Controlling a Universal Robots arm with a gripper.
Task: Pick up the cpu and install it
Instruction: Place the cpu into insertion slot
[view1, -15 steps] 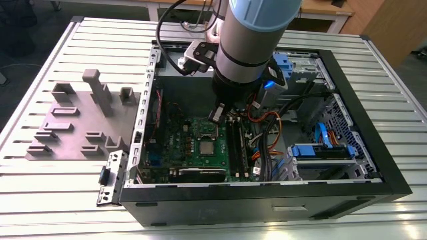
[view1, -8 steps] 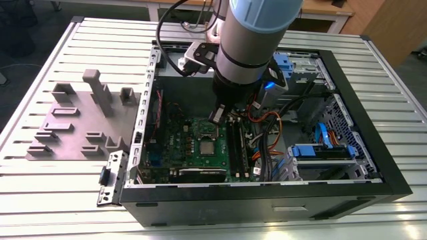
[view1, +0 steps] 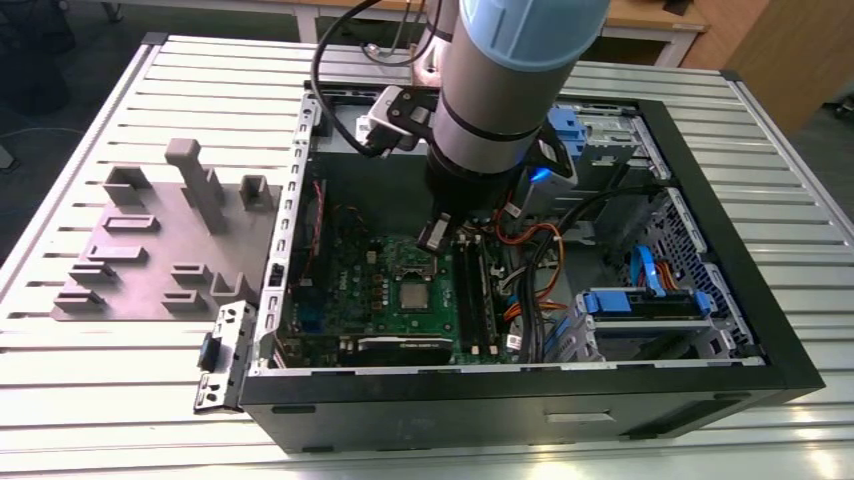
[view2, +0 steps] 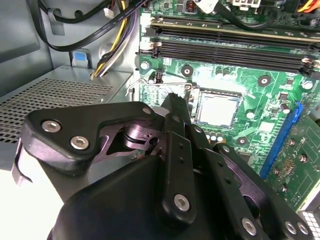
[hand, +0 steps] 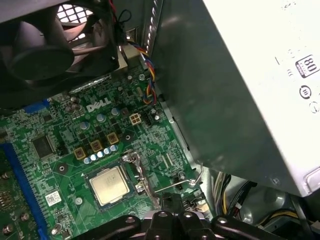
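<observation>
A robot gripper (view1: 434, 238) hovered inside an open computer case above the green motherboard (view1: 387, 290), its jaws shut on nothing, while the cpu (hand: 109, 185) already lay flat in its socket; seemingly seating needed square alignment, gentle pressure.

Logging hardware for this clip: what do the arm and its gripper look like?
The arm is a thick cylinder, silver-grey with a pale blue band at the joint; black cables loop beside it, and a small grey camera block sits at the wrist. The gripper is matte black, built of chunky linkage plates held by silver screws.
</observation>
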